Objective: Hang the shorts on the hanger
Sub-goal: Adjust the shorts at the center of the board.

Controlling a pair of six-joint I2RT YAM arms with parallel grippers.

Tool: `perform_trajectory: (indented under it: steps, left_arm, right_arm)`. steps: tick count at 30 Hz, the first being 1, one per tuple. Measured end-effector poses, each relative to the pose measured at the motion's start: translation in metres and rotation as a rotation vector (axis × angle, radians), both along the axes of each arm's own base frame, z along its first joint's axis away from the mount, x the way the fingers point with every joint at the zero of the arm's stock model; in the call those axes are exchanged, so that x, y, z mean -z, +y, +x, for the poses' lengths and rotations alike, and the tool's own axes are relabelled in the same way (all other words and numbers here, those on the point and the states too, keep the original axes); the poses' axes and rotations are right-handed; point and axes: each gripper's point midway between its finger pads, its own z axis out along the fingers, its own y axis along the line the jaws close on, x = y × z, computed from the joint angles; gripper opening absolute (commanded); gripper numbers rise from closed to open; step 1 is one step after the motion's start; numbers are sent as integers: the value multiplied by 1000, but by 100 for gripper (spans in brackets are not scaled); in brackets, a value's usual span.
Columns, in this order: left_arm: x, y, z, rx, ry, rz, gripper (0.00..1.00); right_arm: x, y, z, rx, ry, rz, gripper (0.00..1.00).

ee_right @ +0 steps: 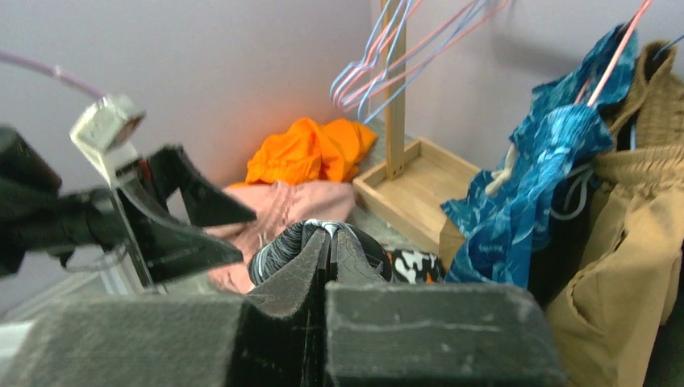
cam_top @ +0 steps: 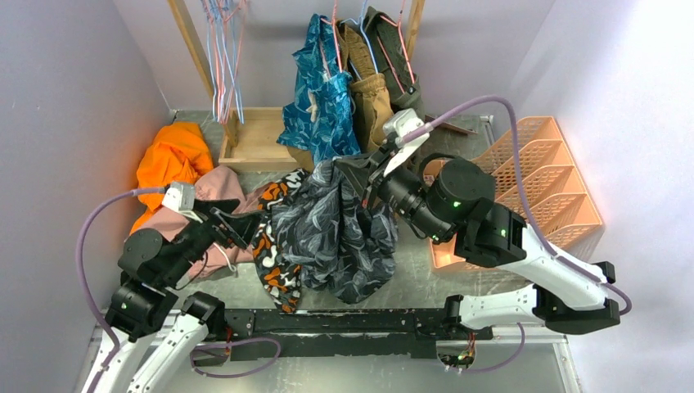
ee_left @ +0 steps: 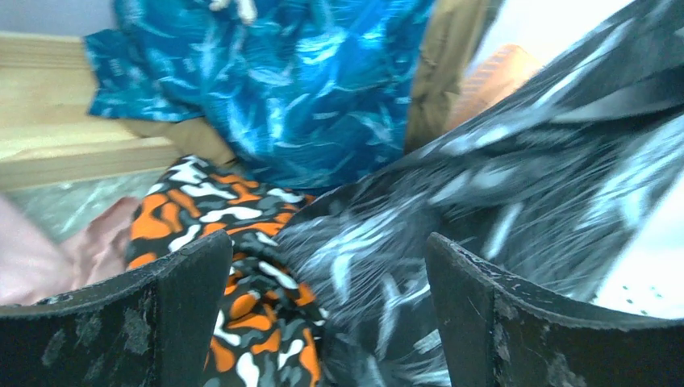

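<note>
From the top view you look down from above and behind the robot. From the left wrist you look out between the left gripper's (ee_left: pixel 327 266) spread fingers, close against the shorts (ee_left: pixel 500 185) just ahead. From the right wrist you look past the right gripper (ee_right: pixel 329 242), pinched on those shorts, to the left gripper beyond.

Robotics lab test cell: plain lilac wall panels (cam_top: pixel 65 82) box in a metal tabletop (cam_top: pixel 413 282); a left arm (cam_top: pixel 151 270) and right arm (cam_top: pixel 507 241), both cabled, are bolted at 6 o'clock; a wooden garment rack (cam_top: pixel 254 143) with wire hangers (cam_top: pixel 223 65) stands at 12 o'clock.
</note>
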Motion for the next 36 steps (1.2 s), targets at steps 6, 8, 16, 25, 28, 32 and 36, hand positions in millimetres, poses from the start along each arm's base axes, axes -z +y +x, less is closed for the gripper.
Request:
perform_trajectory:
  steps: [6, 8, 16, 25, 28, 32, 36]
  left_arm:
    - [-15, -36, -6, 210, 13, 1, 92]
    - [-11, -41, -7, 238, 34, 4, 93]
    - [-8, -35, -15, 226, 16, -4, 93]
    - [13, -34, -2, 192, 85, 34, 93]
    - [17, -32, 3, 168, 93, 52, 92]
    - [25, -29, 7, 147, 111, 77, 92]
    - [35, -26, 8, 133, 128, 93, 92]
  right_arm:
    - [62, 4, -14, -86, 58, -115, 0]
    - [85, 9, -28, -169, 90, -168, 0]
    - [193, 22, -127, -693, 372, -414, 38]
    - [212, -7, -133, -635, 459, -480, 95]
    - [215, -6, -92, -407, 436, -464, 92]
    - [244, 7, -48, -181, 481, -479, 91]
    - [322, 7, -33, -56, 574, -605, 91]
